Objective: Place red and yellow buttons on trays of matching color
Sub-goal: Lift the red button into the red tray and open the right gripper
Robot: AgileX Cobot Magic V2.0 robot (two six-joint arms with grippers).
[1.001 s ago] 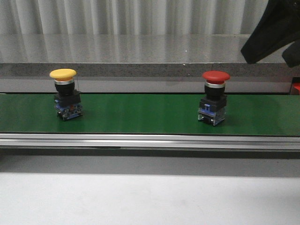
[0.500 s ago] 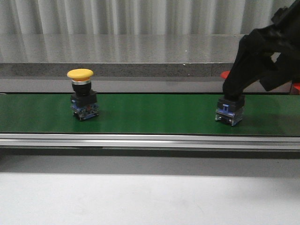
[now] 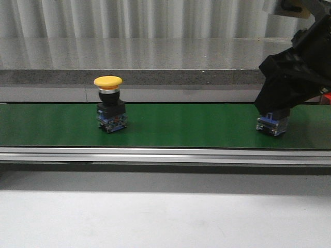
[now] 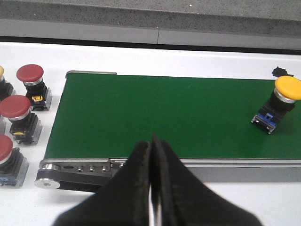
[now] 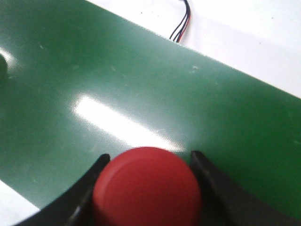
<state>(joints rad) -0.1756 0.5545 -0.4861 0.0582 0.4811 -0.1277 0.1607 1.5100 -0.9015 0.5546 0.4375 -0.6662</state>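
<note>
From the front, a green conveyor belt (image 3: 170,126) runs straight across, and the yellow button (image 3: 109,110) stands upright on it at about nine o'clock from the middle of the belt, with nothing touching it. Over at three o'clock the right gripper (image 3: 274,111) has its black bulk down over the red button (image 3: 272,124), so that only the button's clear and blue base shows beneath it, resting on the belt. In the left wrist view, the left gripper (image 4: 152,188) has its two fingers pressed together with nothing between them, hanging over the near rail of the belt (image 4: 141,117); the yellow button (image 4: 280,102) sits at two o'clock from those fingers, well apart, leaning a little in this view. Off the end of the belt, at nine o'clock, several spare red buttons (image 4: 21,113) stand in a cluster on the white table (image 4: 197,197). In the right wrist view, the red button's cap (image 5: 146,186) fills the space between the right gripper's (image 5: 146,188) two dark fingers (image 5: 89,181), each finger hard against a side of the cap, with the green belt (image 5: 141,94) spreading beyond it toward twelve o'clock.
</note>
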